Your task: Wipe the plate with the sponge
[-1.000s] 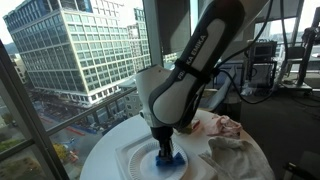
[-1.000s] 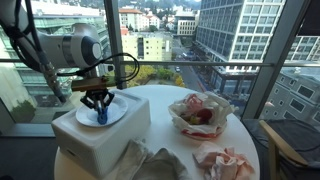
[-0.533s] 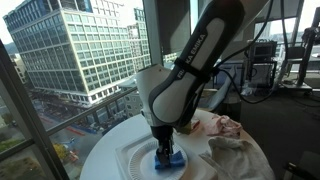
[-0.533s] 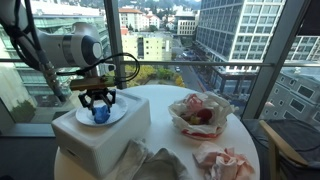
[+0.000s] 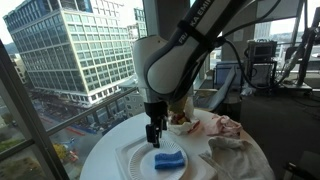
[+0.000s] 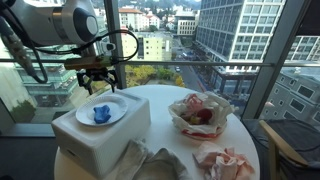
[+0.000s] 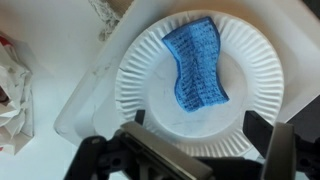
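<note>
Black gripper (image 5: 153, 133) hangs above the plate, jaws spread wide and holding nothing. Just beneath it, the blue rectangular sponge (image 7: 197, 62) lies flat on the white ribbed paper plate (image 7: 135, 75), which sits on a white box (image 6: 90, 135).

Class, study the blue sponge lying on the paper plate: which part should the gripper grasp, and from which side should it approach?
Grasp the blue sponge across its narrow width, near mid-length, coming straight down from above. It lies flat on the paper plate as a long strip, so probably only its two long edges offer opposing faces for the open gripper.
</note>
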Action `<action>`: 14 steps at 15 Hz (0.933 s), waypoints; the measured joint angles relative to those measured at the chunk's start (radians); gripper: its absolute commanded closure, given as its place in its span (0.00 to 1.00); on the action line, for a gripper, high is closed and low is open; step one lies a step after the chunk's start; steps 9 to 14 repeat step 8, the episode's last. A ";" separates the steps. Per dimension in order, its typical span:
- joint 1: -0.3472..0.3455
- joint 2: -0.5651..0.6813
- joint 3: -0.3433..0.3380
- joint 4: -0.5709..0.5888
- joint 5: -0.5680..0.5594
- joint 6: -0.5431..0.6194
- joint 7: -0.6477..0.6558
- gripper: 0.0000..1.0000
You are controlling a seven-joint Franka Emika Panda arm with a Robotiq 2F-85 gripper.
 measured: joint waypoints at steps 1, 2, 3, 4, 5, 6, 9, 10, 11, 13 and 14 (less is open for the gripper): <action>0.000 -0.016 -0.002 -0.001 -0.006 -0.039 0.015 0.00; 0.001 -0.029 -0.005 -0.005 -0.021 -0.083 0.038 0.00; 0.001 -0.039 -0.008 -0.009 -0.031 -0.121 0.060 0.00; 0.001 -0.046 -0.009 -0.014 -0.033 -0.148 0.076 0.00; 0.000 -0.052 -0.010 -0.018 -0.033 -0.166 0.087 0.00; 0.000 -0.055 -0.010 -0.021 -0.033 -0.175 0.096 0.00; 0.000 -0.057 -0.010 -0.023 -0.033 -0.181 0.103 0.00; 0.000 -0.057 -0.010 -0.023 -0.033 -0.181 0.103 0.00; 0.000 -0.057 -0.010 -0.023 -0.033 -0.181 0.103 0.00; 0.000 -0.057 -0.010 -0.023 -0.033 -0.181 0.103 0.00; 0.000 -0.057 -0.010 -0.023 -0.033 -0.181 0.103 0.00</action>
